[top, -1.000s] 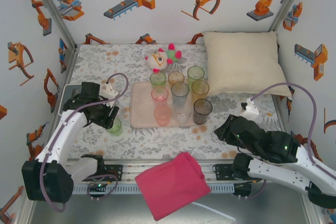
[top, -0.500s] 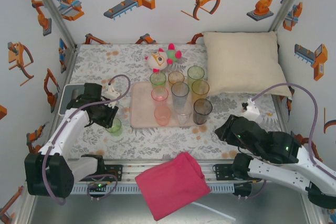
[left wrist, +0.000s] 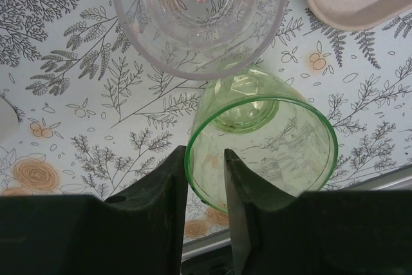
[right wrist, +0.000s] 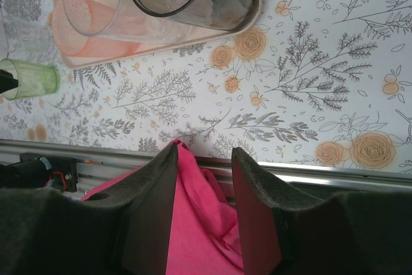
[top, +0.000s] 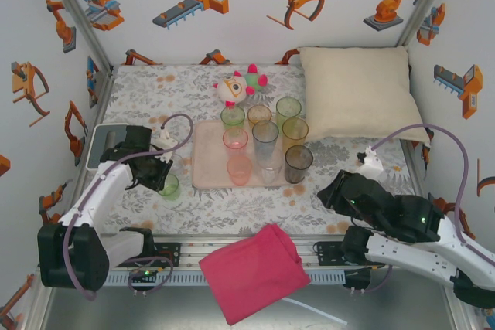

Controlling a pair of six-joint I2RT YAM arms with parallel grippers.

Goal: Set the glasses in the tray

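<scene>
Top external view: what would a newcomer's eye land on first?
The tinted translucent plastic tumblers crowding the flat pale pink tray at mid-table. Left of it, the left gripper straddles the rim of a green tumbler; a bright pink cloth lies at the near edge.

Your table (top: 340,191) has a flowery cloth all over it, and the pink tray (top: 207,161) sits in the middle. Between the tray and the left edge stand a green glass (top: 169,186) and a clear glass (left wrist: 199,11), close together, and a grey box (top: 100,144) lies right at the left edge. A cream pillow (top: 356,94) lies in the far right corner, a soft toy (top: 236,86) sits by the far edge, and a pink cloth (top: 255,272) lies at the near edge.
</scene>
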